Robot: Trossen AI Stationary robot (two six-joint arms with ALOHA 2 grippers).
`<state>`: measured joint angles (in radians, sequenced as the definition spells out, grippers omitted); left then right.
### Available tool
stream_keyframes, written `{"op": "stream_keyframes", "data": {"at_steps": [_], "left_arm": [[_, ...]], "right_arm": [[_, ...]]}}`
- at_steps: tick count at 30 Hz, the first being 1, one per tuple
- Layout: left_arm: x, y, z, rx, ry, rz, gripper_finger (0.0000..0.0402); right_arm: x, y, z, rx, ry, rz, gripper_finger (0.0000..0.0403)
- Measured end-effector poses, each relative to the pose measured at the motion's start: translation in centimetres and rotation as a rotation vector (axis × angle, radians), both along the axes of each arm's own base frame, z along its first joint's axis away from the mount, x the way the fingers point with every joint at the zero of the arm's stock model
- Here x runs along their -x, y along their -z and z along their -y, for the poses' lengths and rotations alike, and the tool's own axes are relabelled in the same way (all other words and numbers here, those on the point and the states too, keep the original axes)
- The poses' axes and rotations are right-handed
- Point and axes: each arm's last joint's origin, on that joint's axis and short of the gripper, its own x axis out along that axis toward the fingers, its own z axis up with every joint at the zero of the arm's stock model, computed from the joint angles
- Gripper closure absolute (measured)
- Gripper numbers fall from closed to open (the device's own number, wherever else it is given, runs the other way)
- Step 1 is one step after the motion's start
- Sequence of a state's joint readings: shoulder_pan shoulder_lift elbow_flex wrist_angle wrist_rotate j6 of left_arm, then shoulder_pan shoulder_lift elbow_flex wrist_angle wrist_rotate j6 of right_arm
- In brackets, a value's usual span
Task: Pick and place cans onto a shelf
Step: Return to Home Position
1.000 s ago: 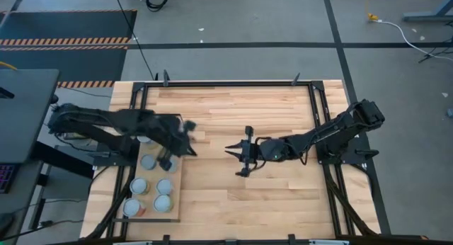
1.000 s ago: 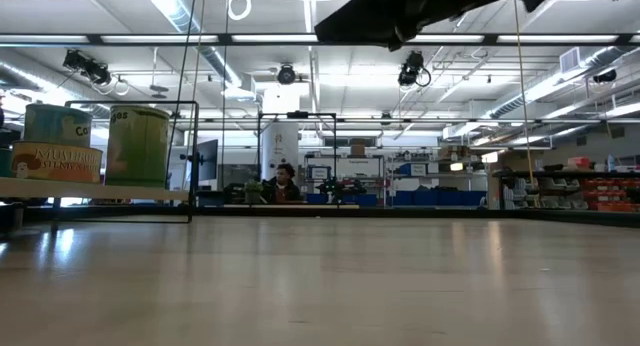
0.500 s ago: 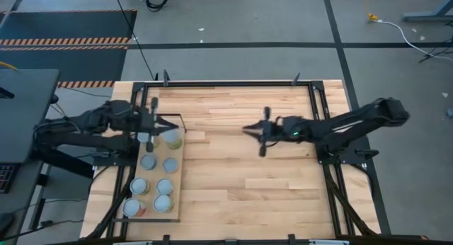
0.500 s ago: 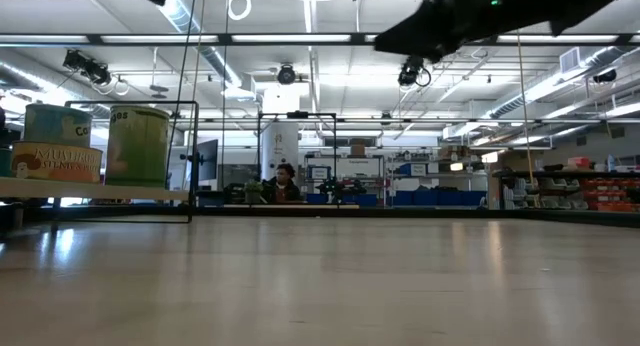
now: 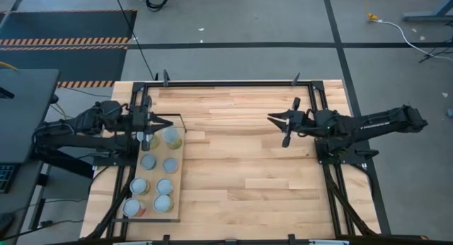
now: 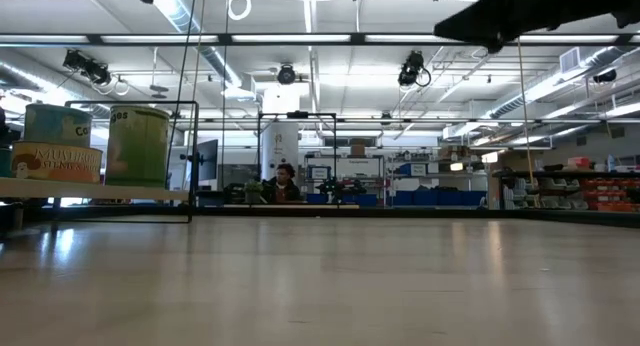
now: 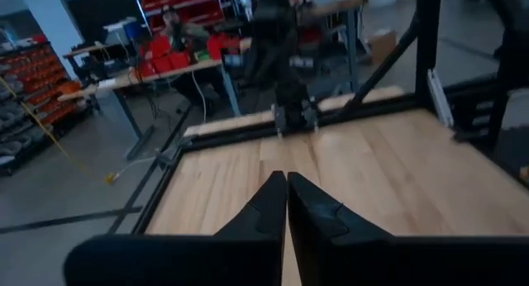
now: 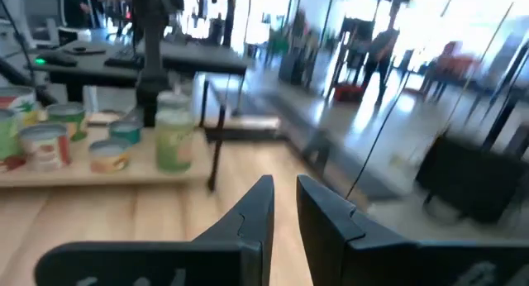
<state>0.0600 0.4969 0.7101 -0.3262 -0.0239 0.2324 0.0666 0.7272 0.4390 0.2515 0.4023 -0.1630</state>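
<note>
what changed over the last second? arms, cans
Both arms pulled back toward their bases. The left tool withdrew from over the shelf toward the table's left edge; the right tool retreated from mid-table toward the right side. Nothing visibly gripped or released. The cans stayed on the shelf.

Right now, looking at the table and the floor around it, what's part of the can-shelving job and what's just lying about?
Job: the shelf; the cans on it; left gripper above its end; right gripper over the tabletop.
Lying about: yellow cable and striped mat on the floor.
</note>
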Motion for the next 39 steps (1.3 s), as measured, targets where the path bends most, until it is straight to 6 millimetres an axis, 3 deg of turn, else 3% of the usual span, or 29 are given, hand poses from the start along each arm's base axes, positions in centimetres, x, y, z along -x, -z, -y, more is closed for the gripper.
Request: {"op": "stream_keyframes", "data": {"at_steps": [5,12,20,24,29,34,39], "left_arm": [[0.0,0.9,0.2,0.015,0.087,0.096,0.0378],[0.7,6.8,-0.1,0.112,-0.018,0.204,0.0381],[3.2,9.5,-0.4,0.156,-0.063,0.391,0.0380],[2.4,11.0,-0.7,0.218,-0.070,0.352,0.0377],[1.8,13.4,-0.6,0.276,0.031,0.429,0.0379],[1.7,13.7,-0.5,0.329,0.082,0.403,0.0377],[1.8,13.5,-0.4,0.315,0.104,0.421,0.0379]], "right_arm": [[0.7,0.9,0.0,-0.153,0.012,-0.062,0.0342],[3.5,1.4,-0.4,-0.228,-0.074,-0.001,0.0342],[7.4,6.2,0.2,-0.355,-0.223,0.276,0.0342],[7.2,8.7,0.5,-0.442,-0.264,0.241,0.0342],[7.2,8.5,0.6,-0.422,-0.284,0.250,0.0342],[7.2,8.5,0.0,-0.404,-0.418,0.217,0.0342],[7.1,9.0,0.0,-0.336,-0.368,0.172,0.0342]]}}
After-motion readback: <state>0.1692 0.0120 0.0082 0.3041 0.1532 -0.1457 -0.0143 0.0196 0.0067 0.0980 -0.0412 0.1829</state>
